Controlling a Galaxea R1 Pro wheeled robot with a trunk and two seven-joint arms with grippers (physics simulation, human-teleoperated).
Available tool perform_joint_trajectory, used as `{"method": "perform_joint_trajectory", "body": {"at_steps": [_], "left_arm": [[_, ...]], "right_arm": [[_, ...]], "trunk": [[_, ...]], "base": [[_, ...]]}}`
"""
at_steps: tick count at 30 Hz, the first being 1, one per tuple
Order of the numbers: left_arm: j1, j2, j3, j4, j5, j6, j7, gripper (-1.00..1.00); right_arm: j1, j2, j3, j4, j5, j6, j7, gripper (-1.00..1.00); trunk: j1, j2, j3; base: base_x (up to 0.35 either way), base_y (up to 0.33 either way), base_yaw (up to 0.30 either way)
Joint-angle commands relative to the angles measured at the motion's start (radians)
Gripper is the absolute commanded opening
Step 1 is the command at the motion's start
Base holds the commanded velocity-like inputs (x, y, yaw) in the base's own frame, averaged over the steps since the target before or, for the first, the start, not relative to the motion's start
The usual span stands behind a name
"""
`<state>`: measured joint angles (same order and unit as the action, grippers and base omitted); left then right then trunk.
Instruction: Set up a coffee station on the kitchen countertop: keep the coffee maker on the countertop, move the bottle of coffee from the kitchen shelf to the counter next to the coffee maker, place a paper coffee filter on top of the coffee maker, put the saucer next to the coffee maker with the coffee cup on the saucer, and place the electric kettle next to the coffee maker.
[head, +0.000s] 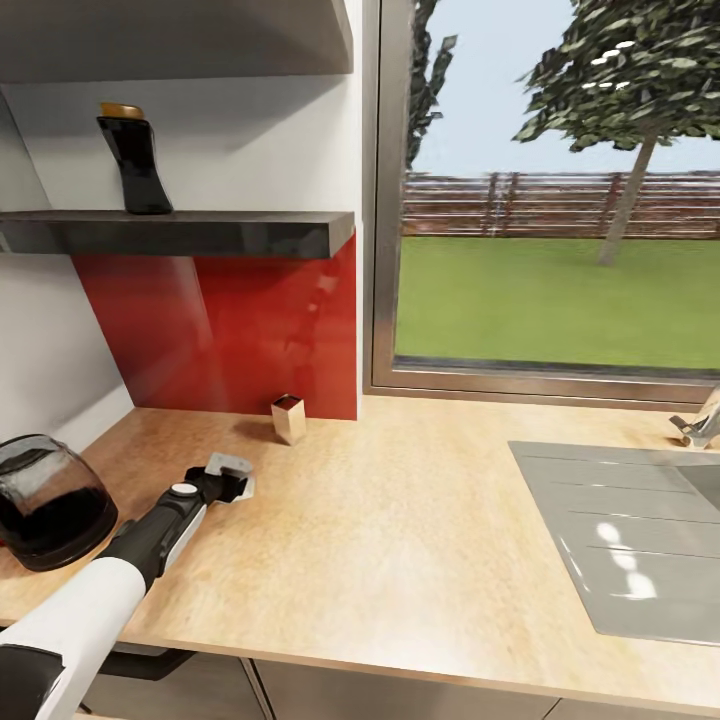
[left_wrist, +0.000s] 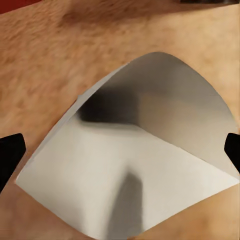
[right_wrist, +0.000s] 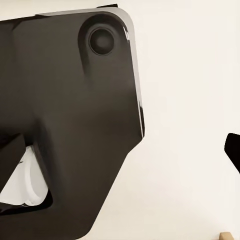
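On the desk (head: 400, 520), at about eight o'clock in the head view, the left hand (head: 232, 484) hangs low over a paper filter (head: 228, 466). From the left wrist the filter (left_wrist: 135, 155) lies flat on the wood grain as a white cone shape, with the black fingertips (left_wrist: 9, 155) spread wide, one at each edge, not touching it. At nine o'clock the kettle (head: 50, 500) stands on the desk just beside the left arm, dark liquid inside. Up at eleven o'clock the bottle (head: 135, 160) stands on the shelf (head: 200, 232). A small wooden box (head: 288, 417) sits against the red backsplash (head: 230, 330), and a sink (head: 620, 530) lies at three o'clock. In the right wrist view a dark robot part (right_wrist: 65, 125) shows against a pale surface; whether the right hand is spread or closed I cannot tell.
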<state>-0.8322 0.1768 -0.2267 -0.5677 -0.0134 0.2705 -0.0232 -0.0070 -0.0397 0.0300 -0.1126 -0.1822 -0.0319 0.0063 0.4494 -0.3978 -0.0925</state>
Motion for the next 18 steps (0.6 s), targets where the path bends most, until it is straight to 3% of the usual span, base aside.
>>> {"method": "perform_joint_trajectory", "body": {"at_steps": [1, 18], "left_arm": [[-0.001, 0.001, -0.004, -0.002, -0.002, 0.006, -0.001, 1.0], [-0.001, 0.005, 0.004, 0.006, -0.002, 0.006, 0.0, 1.0]], "right_arm": [[-0.001, 0.0, 0.003, 0.001, -0.009, -0.003, 0.0, 1.0], [-0.001, 0.0, 0.004, 0.001, -0.009, -0.003, 0.001, 1.0]], "trunk": [[0.001, -0.002, -0.002], [0.001, -0.002, -0.002]], "base": [[0.0, 0.0, 0.0], [0.074, 0.054, 0.0]]}}
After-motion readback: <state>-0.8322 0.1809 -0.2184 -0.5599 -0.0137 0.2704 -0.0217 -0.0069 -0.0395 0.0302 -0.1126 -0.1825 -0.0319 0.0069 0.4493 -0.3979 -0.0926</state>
